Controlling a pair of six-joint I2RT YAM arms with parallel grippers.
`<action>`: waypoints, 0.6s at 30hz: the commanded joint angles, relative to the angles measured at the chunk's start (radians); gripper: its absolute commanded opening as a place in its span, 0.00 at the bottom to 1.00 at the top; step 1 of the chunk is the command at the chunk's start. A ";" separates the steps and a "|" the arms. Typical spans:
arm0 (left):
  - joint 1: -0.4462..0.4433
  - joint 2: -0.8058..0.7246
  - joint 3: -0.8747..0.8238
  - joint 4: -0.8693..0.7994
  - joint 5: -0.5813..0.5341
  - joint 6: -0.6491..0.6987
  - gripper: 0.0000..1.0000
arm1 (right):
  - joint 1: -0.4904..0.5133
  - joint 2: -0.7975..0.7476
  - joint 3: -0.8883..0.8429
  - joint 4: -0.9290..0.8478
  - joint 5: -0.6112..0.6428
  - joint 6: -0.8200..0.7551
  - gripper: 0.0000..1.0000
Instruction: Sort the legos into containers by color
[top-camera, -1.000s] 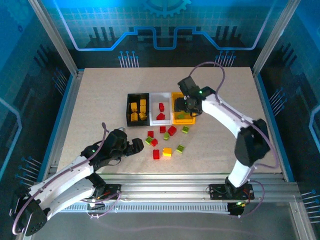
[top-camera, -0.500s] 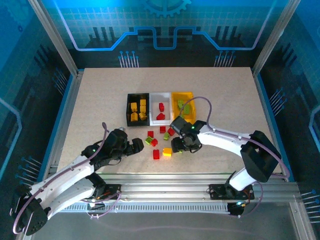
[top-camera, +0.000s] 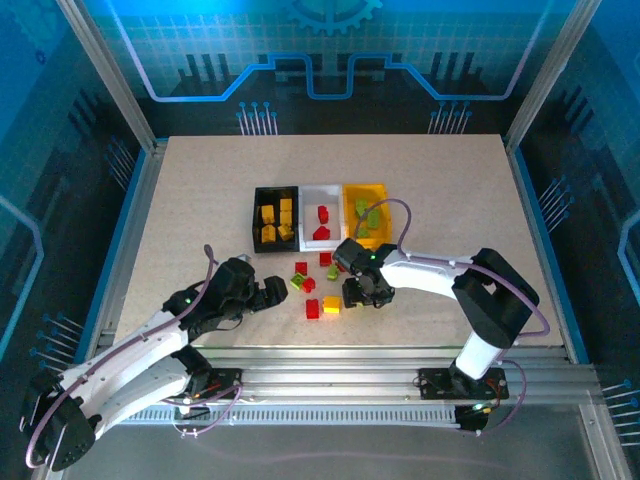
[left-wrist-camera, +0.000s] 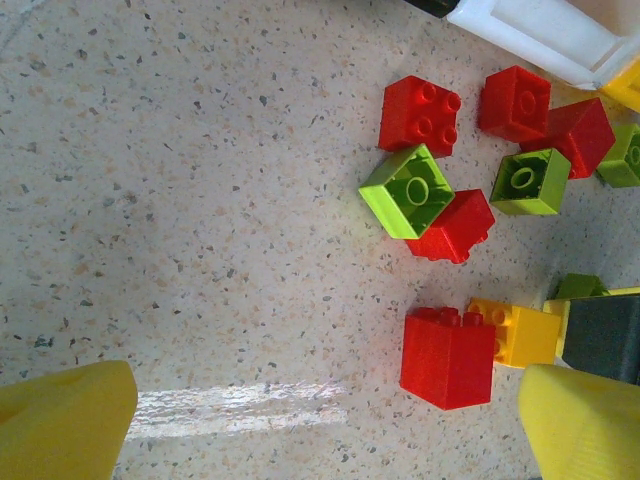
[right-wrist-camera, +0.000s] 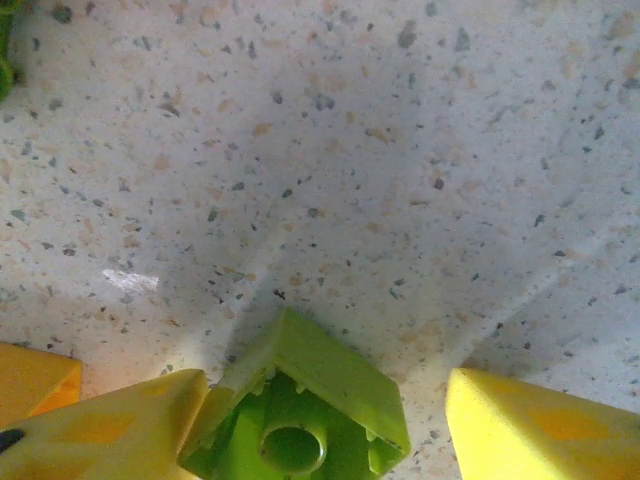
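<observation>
Green lego (right-wrist-camera: 305, 385) sits loose between the parted fingers (right-wrist-camera: 110, 425) of my right hand (right-wrist-camera: 322, 400), left hand (left-wrist-camera: 320, 420) wide open too.

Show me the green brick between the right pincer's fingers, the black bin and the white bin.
Green brick (right-wrist-camera: 300, 405): right wrist view, middle of the brick.
Black bin (top-camera: 277, 190): top view, its far rim.
White bin (top-camera: 322, 187): top view, its far rim.
</observation>
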 joint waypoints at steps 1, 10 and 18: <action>0.005 0.001 -0.007 0.005 -0.002 0.004 0.99 | 0.010 -0.009 0.003 -0.010 0.024 0.018 0.59; 0.005 0.007 -0.001 0.011 0.003 0.004 0.99 | -0.014 -0.033 0.016 0.004 0.051 -0.015 0.64; 0.005 0.030 0.010 0.011 0.008 0.008 0.99 | -0.010 -0.017 0.013 -0.001 0.036 -0.022 0.51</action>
